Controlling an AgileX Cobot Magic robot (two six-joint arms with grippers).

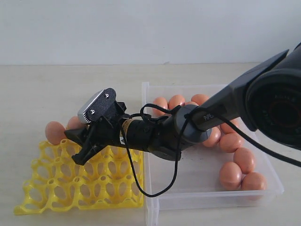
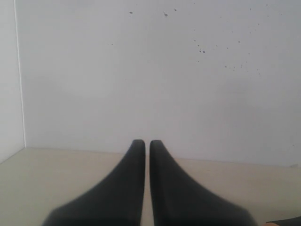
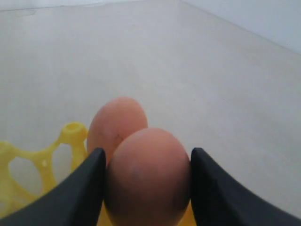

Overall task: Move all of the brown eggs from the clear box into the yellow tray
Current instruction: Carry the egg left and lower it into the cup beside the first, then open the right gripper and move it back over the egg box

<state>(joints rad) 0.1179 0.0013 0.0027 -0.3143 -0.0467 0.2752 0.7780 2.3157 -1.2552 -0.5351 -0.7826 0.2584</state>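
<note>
Your right gripper (image 3: 146, 157) clamps a brown egg (image 3: 148, 183) over the yellow tray (image 3: 70, 134), and a second egg (image 3: 115, 122) sits just beyond its fingertips. Behind its wrist, the clear box (image 1: 197, 188) holds more eggs (image 1: 237, 160). The table (image 3: 197, 70) is pale and the wall (image 1: 141, 28) white. The left gripper (image 2: 146, 146) has its fingers together.

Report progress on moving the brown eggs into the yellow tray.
Done: one smooth brown egg sits in a corner cup of the yellow plastic lattice tray. In hand: the right tool grips a second egg over the tray. Left: roughly ten eggs lie in the clear plastic box; most cups are empty.
</note>
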